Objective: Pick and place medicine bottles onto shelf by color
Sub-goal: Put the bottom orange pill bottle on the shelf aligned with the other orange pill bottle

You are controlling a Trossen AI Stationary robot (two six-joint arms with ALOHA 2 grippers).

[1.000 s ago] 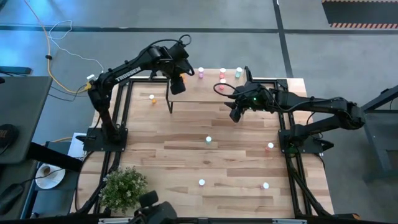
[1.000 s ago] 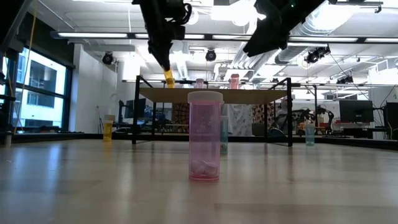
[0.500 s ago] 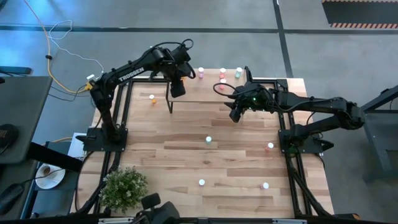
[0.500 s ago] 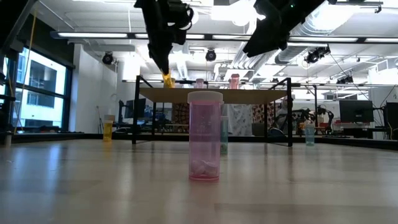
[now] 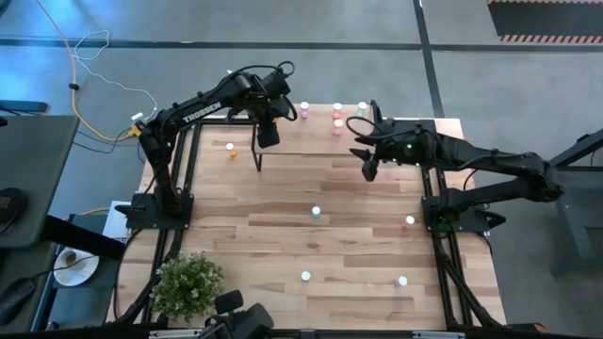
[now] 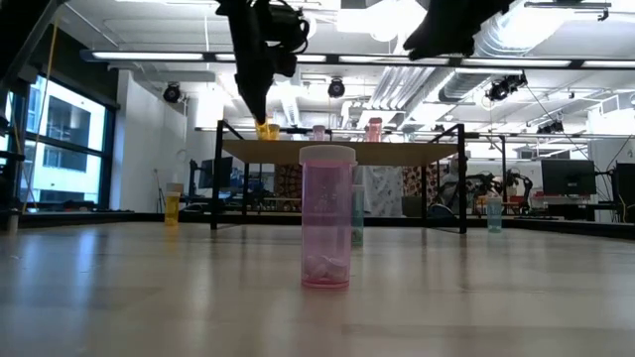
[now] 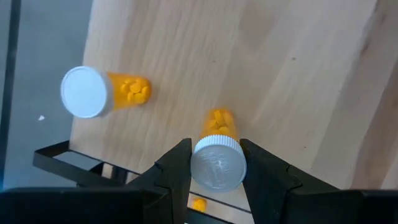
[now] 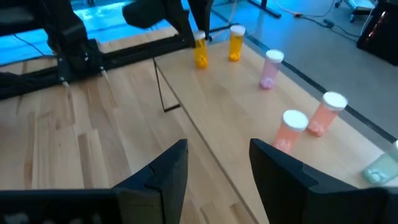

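Observation:
The shelf (image 5: pixel 301 141) stands at the table's far side. My left gripper (image 5: pixel 268 134) hangs over its left end, shut on an orange medicine bottle (image 7: pixel 219 121). A second orange bottle (image 7: pixel 102 93) stands on the shelf close by. Farther along the shelf stand a pink bottle (image 8: pixel 270 68), two red ones (image 8: pixel 326 112) and a pale green one (image 8: pixel 379 168). My right gripper (image 5: pixel 367 169) hovers open and empty above the table, near the shelf's right half. My left gripper pinches the orange bottle's white cap (image 7: pixel 217 168) between its two fingers, which come from above and point steeply down. The bottle stays upright below the fingers, its base at the shelf top (image 6: pixel 266 131). Whether it rests there I cannot tell.
More bottles stand scattered on the table: an orange one (image 5: pixel 231 148) left of the shelf, one mid-table (image 5: pixel 316 212), a red one (image 5: pixel 410 221) at the right, two near the front (image 5: pixel 305 276). A potted plant (image 5: pixel 188 282) sits at the near left corner.
My right gripper has risen and drawn back toward the table's right edge, still open and empty.

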